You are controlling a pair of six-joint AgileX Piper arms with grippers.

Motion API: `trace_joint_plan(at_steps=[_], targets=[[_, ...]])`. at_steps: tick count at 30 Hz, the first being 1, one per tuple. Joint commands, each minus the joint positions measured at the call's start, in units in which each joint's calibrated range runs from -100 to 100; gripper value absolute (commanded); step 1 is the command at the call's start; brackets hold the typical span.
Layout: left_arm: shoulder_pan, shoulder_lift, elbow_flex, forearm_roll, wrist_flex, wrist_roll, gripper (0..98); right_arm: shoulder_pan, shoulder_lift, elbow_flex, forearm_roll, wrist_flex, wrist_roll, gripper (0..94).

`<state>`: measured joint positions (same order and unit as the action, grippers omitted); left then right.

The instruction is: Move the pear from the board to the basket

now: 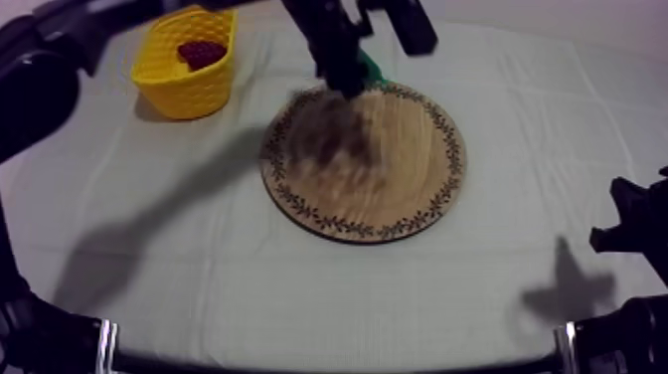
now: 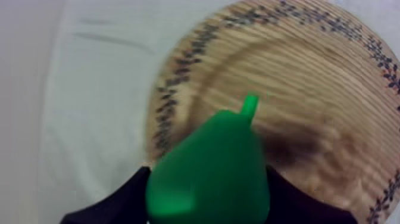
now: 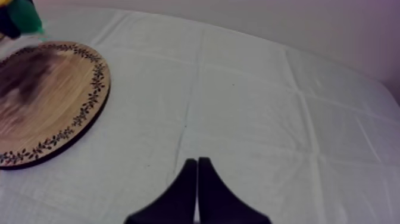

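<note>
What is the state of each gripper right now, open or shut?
Left gripper: shut on the pear.
Right gripper: shut, holding nothing.

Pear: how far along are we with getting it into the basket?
Done: the left hand is shut on the pear, which looks lifted off the wooden board. In hand: the pear hangs over the board's far edge. Left: move it to the yellow basket, which holds one dark red fruit, and release. The right hand rests shut, aside.
</note>
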<state>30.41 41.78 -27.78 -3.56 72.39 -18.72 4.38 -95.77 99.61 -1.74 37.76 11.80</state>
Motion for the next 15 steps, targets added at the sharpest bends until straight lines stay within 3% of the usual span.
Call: trace_joint_plan(at_steps=[1,6,11,15], targets=[[-2.1,-6.8,3.2,0.08,0.5,-0.2,44.6,0.0,0.0,0.1,0.0,0.0,0.0,0.5],[-6.0,-16.6,12.8,-0.93,2.4,0.9,43.8,0.0,0.0,0.1,0.0,0.0,0.0,0.5],[-9.0,-25.6,21.3,-3.22,6.9,4.0,41.9,0.0,0.0,0.1,0.0,0.0,0.0,0.5],[-11.8,-29.7,24.1,-3.87,7.1,6.6,43.8,0.0,0.0,0.1,0.0,0.0,0.0,0.5]])
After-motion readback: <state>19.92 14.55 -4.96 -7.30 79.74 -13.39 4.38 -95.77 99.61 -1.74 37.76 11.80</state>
